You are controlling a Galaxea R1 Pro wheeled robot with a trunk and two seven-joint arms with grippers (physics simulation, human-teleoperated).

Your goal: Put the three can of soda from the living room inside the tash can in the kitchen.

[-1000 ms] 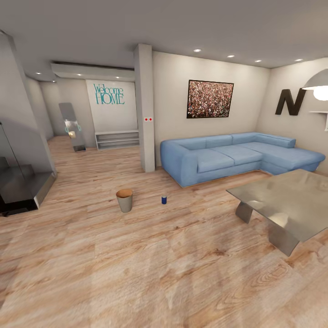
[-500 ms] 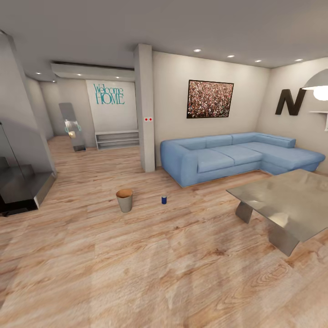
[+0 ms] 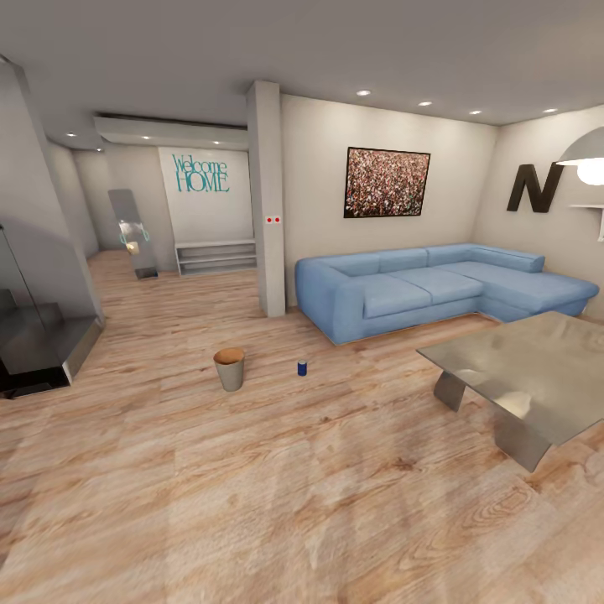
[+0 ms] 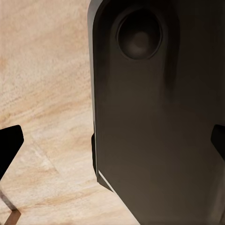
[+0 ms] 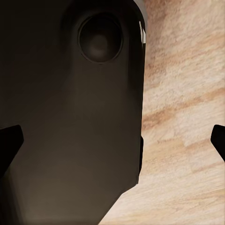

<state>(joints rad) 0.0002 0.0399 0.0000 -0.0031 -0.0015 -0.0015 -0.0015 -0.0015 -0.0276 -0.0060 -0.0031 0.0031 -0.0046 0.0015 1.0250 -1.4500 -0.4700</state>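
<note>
The head view looks across the living room, whose pale wood plank floor (image 3: 319,486) runs from the foreground back to a hallway. On that floor, in the middle distance, the tash can (image 3: 229,368) stands upright, grey outside with a tan-brown rim, and a dark blue can of soda (image 3: 302,367) stands upright near it on its right, apart from it with bare planks between them. Behind them a grey pillar (image 3: 265,197) meets the floor, and a light blue corner sofa (image 3: 436,285) sits along the back wall under a framed picture (image 3: 386,182), with a large black N (image 3: 533,188) on the wall to the right. The grey low desk (image 3: 537,369) stands to the right of the can, well apart from it, its top bare in the part that shows. On the far left is a dark glass-fronted unit (image 3: 38,335), and down the hall a wall carries "Welcome HOME" lettering (image 3: 200,173). In the left wrist view the left hand (image 4: 112,145) has its two dark fingertips (image 4: 9,143) at opposite edges of the picture, spread wide, gripping nothing; a dark part of the robot's body (image 4: 154,117) lies beyond them over wood floor. In the right wrist view the right hand (image 5: 112,143) is likewise spread wide and empty, fingertips (image 5: 9,140) at the edges, a dark robot part (image 5: 79,108) and floor beyond. The bin and the can show in the head view alone, some way ahead on the floor, so how they lie relative to either hand cannot be told more closely.
</note>
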